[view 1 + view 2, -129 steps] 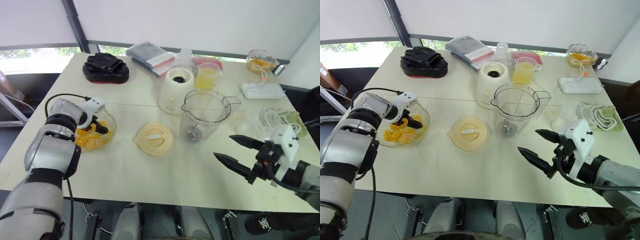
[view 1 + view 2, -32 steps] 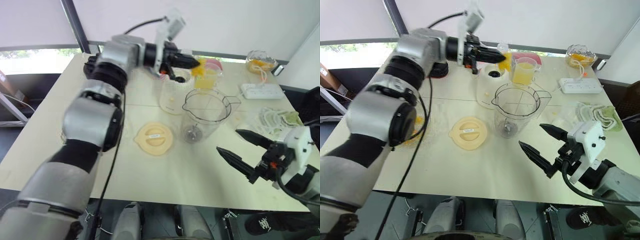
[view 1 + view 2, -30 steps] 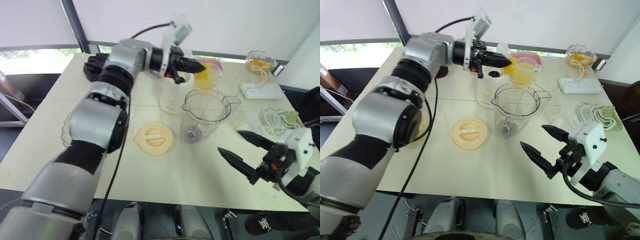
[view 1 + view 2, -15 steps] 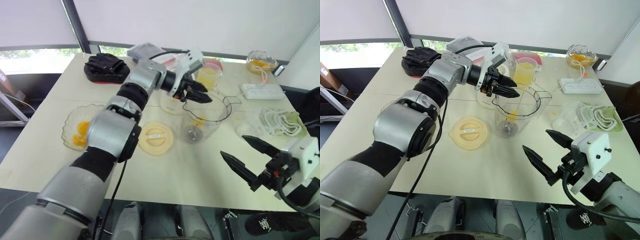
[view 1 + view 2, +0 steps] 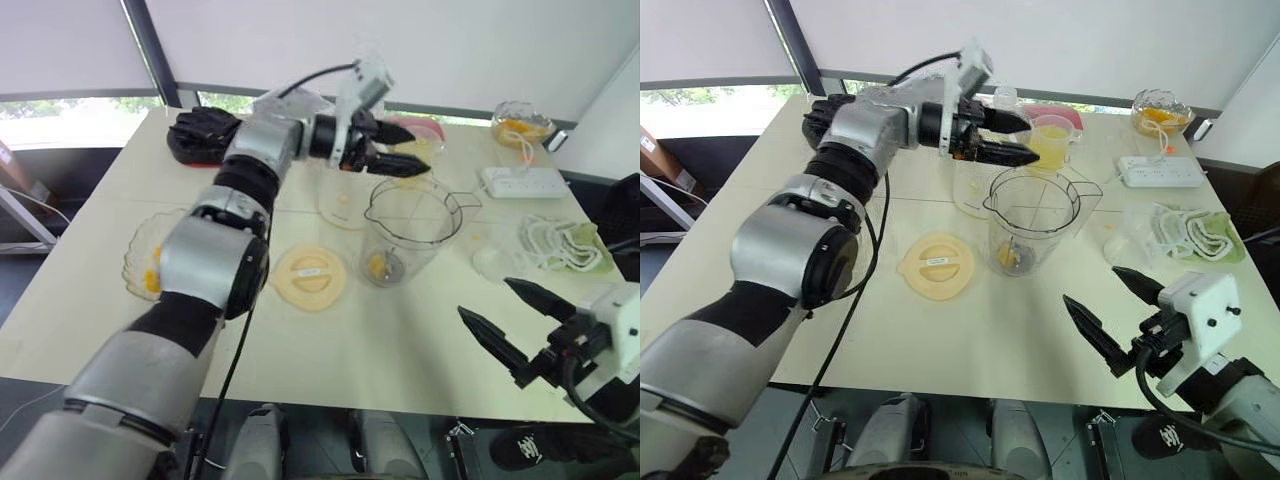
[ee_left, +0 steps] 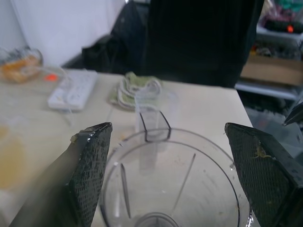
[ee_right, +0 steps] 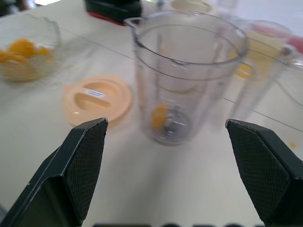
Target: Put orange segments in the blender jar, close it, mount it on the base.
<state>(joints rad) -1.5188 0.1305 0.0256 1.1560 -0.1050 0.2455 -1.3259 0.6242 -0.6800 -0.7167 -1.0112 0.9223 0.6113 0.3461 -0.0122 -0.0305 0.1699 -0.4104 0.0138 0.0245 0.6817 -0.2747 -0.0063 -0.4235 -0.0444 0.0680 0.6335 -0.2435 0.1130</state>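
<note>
Lid (image 5: 308,275) beside jar (image 5: 415,235), base (image 5: 338,203) and juice cup (image 5: 1048,146) behind, bowl (image 5: 138,262) left; both jaws wide open, empty. Cream counter (image 5: 350,350), window (image 5: 80,105).

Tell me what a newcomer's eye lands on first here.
The left pincer stretches across the table, open just above the clear blender jar at mid-table. One orange segment lies at the jar's bottom. Near the front right edge the right pincer hovers wide open, and the yellow lid lies flat on the table left of the jar.
</note>
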